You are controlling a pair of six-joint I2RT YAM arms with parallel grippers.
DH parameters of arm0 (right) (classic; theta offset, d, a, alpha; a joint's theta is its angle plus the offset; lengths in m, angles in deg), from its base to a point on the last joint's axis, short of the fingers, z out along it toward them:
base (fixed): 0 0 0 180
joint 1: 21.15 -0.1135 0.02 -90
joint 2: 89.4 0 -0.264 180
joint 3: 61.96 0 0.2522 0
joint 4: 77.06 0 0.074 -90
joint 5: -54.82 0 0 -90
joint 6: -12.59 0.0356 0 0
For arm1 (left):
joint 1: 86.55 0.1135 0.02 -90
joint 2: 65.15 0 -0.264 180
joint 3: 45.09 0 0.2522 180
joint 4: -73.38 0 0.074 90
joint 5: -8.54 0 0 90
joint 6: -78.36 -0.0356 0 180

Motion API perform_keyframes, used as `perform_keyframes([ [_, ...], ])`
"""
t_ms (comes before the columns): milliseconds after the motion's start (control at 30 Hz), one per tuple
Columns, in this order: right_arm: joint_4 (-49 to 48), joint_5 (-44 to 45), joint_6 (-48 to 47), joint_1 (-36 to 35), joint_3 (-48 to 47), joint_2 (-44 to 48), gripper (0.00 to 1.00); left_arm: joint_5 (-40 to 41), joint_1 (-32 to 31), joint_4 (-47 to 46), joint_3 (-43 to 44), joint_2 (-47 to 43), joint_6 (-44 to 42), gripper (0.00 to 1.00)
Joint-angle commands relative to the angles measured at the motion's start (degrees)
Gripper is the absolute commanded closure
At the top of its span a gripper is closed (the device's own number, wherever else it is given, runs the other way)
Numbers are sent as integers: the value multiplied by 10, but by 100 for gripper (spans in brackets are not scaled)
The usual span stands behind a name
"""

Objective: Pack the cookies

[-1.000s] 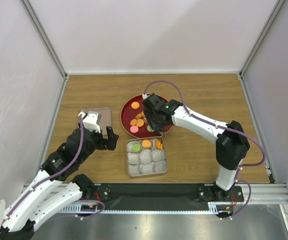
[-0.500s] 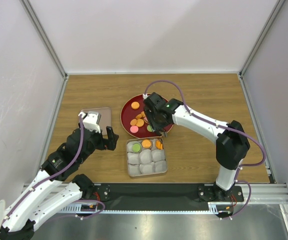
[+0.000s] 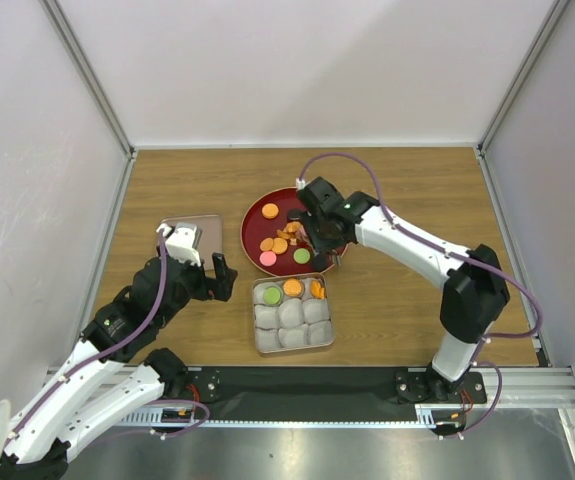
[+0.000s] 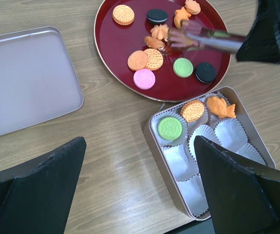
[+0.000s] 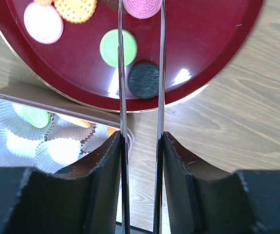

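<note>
If you start at the left, the lid [image 4: 28,80] lies flat on the table [image 4: 110,126]. The left claw [image 4: 140,146] hangs just right of it, wide open with nothing in it. Next right, at the far side, is the red plate [image 4: 115,41] with most of the cookies [image 4: 154,58] loose on it: orange, pink, green and black. Just near of the plate is the tin [image 4: 163,170]. Its far row of paper cups [image 4: 230,131] has a green, a round orange and a fish-shaped orange one. The right claw [image 5: 140,156] is clamped on the tongs [image 5: 121,97], and a pink cookie [image 5: 142,7] sits between the tips over the plate. Can't tell if it's lifted.
</note>
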Motion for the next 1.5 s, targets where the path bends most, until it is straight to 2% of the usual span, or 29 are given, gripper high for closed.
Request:
perform_keyframes([
  [0, -5, 26, 4, 12, -3, 56, 71, 8, -6, -12, 7, -4, 2, 0],
  [400, 8, -1, 6, 9, 9, 116, 73, 12, -6, -10, 8, -2, 2, 0],
  [767, 53, -39, 31, -111, 57, 222, 72, 15, -6, -10, 8, 0, 3, 0],
  [1000, 58, -26, 76, -199, 104, 238, 72, 14, -6, -10, 8, 3, 3, 0],
  [1467, 17, -53, 105, -256, 150, 231, 71, 13, -6, -10, 8, 8, 2, 0],
])
